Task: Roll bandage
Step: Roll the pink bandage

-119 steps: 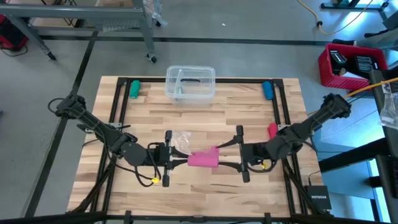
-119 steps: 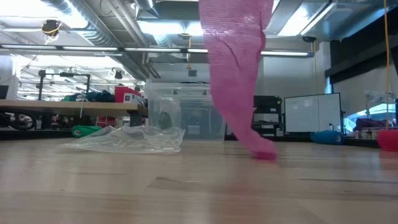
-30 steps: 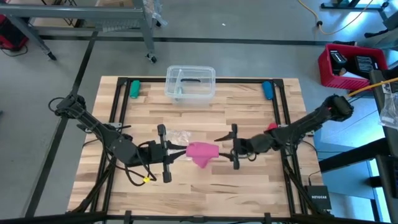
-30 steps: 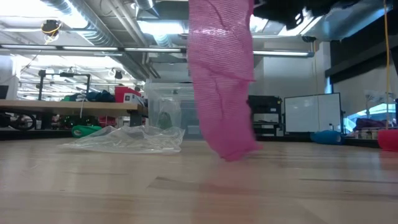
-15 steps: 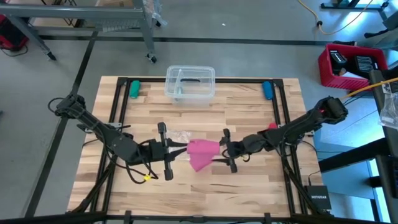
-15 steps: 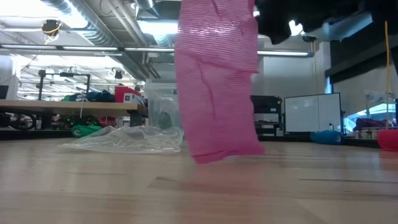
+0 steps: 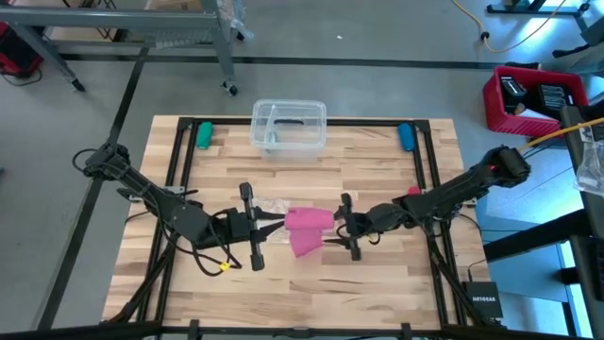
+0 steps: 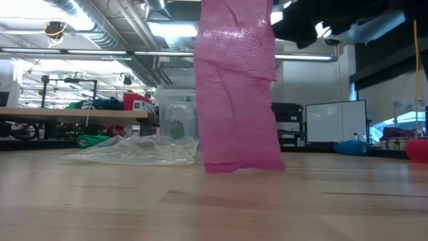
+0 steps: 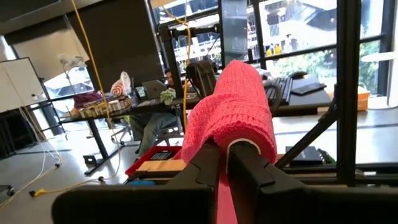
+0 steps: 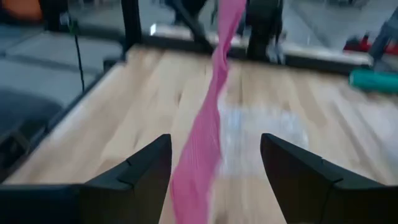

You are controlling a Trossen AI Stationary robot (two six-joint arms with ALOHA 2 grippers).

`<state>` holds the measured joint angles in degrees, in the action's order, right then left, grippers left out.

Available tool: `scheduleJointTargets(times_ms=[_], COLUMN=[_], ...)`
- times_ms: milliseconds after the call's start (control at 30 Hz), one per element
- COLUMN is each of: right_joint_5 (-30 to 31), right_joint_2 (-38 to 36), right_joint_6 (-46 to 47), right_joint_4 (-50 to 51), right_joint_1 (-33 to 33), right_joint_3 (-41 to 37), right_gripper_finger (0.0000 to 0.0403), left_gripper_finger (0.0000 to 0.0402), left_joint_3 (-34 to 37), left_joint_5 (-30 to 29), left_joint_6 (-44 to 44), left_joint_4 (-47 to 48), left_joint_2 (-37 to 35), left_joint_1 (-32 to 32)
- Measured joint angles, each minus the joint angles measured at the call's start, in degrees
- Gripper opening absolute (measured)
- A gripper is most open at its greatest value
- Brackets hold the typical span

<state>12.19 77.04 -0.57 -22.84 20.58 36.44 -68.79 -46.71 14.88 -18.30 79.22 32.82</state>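
The left hand [image 7: 276, 223] is clamped shut on the upper end of the bandage [image 7: 306, 229], with a small wound portion sitting over its fingertips, as the left wrist view shows [image 9: 236, 118]. The bandage is at the middle of the tabletop [image 7: 377, 165], held raised; its free length hangs down and the low view shows the lower edge [image 8: 242, 164] at or just touching the wood. The right hand [image 7: 330, 229] faces it from the 3 o'clock side, fingers spread wide, holding nothing; in its wrist view the strip [image 10: 208, 134] hangs between the two fingers without contact. Risks, as judged: the hanging strip is soft and twisted, so a closing right hand may catch only one edge, or miss, and the roll would then wind skewed or loose. Any slackening of the left hand would drop the started roll. The tail dragging on the tabletop may fold under itself. The crumpled clear wrapper [image 7: 272, 208] lies just at 11 o'clock of the bandage and could be snagged by the left hand. The clear container [image 7: 289, 126] at 12 o'clock is well apart.
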Motion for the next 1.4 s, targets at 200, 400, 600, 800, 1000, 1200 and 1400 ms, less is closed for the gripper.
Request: scheduleJointTargets(times_ms=[200,400,600,800,1000,1200,1400], right_joint_5=[-0.18,0.67,0.18,2.04,3.69,4.76,4.94], right_joint_2=[8.12,14.37,15.55,15.4,14.51,12.14,10.23], right_joint_6=[-1.2,0.05,0.65,-4.8,-8.69,-10.12,-10.24], right_joint_4=[-19.34,-27.75,-27.09,-26.25,-20.9,-17.24,-15.23], right_joint_1=[0.0,-0.61,-1.14,-1.11,-0.26,1.8,4.32], right_joint_3=[-0.58,-0.53,1.21,1.89,1.87,1.89,1.89], right_gripper_finger=[0.0248,0.0248,0.0245,0.0126,0.0018,0.0008,0.0006], left_gripper_finger=[0.0012,0.0013,0.0013,0.0013,0.0013,0.0013,0.0013], left_joint_3=[0.0,0.0,0.0,0.0,0.0,0.01,0.02], left_joint_5=[0.02,0.01,0.02,0.02,0.02,-0.01,-4.84], left_joint_6=[0.71,0.8,0.77,0.07,-1.15,1.13,8.45], left_joint_4=[-1.44,-1.65,-1.56,-1.63,-1.27,-1.26,-2.44], left_joint_2=[-0.01,-0.02,-0.02,-0.02,-2.05,-6.37,-8.98], left_joint_1=[-0.35,-0.68,-0.68,-0.3,1.86,4.04,3.5])
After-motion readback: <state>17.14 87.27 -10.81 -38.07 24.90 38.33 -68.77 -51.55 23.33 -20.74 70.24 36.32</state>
